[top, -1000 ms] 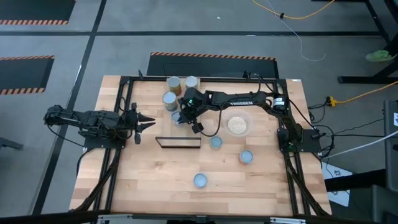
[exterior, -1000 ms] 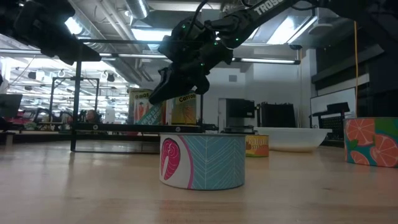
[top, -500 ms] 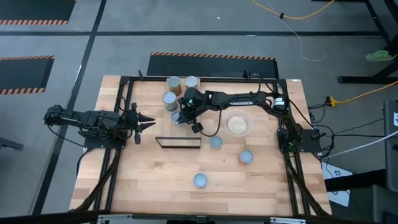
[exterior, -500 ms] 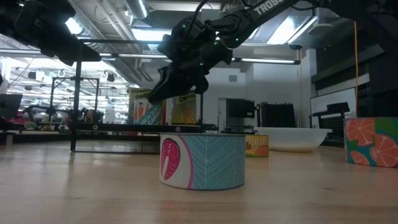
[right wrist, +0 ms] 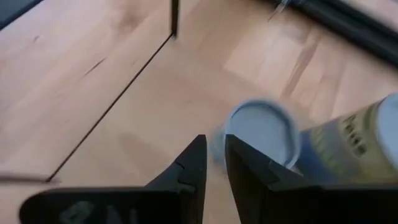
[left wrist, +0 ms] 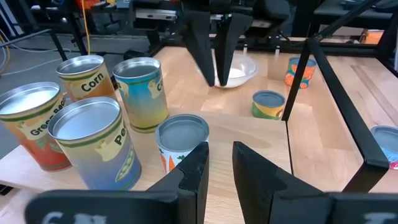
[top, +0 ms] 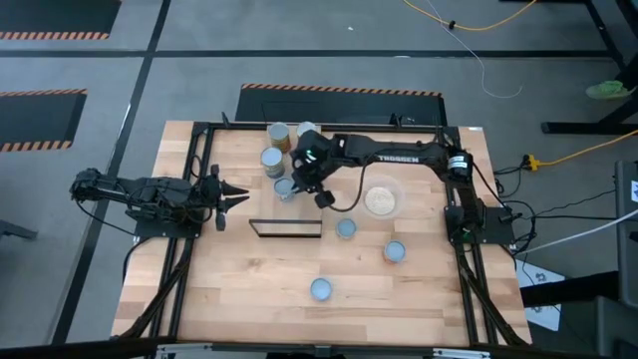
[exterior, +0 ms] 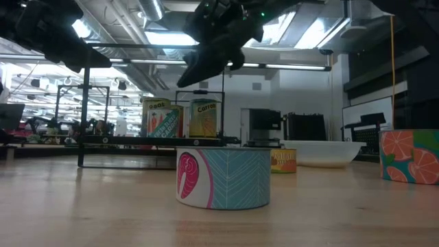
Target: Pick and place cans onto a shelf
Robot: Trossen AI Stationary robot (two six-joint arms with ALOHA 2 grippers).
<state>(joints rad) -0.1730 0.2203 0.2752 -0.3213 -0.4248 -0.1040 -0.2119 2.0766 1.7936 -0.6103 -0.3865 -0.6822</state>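
Cans (top: 271, 158) stood clustered at the worktop's (top: 249, 289) far edge, with others scattered nearer, apart from the shelf (top: 287, 228). The right hand (top: 317, 189) hovered empty above a short can (right wrist: 264, 132), fingers a narrow gap apart; that can lay just ahead and below. The left hand (top: 237, 196), narrowly parted and empty, waited at the left.
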